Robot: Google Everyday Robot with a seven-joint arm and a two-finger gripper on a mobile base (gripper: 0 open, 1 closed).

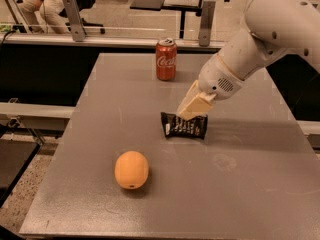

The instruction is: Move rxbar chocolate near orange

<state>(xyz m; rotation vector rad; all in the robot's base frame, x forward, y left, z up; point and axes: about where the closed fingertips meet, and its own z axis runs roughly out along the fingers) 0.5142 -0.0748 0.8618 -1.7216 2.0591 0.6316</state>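
The rxbar chocolate [184,126] is a small black wrapped bar with white lettering at the middle of the grey table [250,184]. My gripper [188,115] comes down from the upper right on the white arm and is shut on the bar's top edge. The bar hangs at or just above the tabletop. The orange [131,169] lies on the table to the front left of the bar, about a hand's width away, with its dark navel spot facing the front.
A red Coca-Cola can [166,59] stands upright near the table's far edge, behind the bar. The table's edges drop off to the left and front. Metal rails and chairs stand beyond the far edge.
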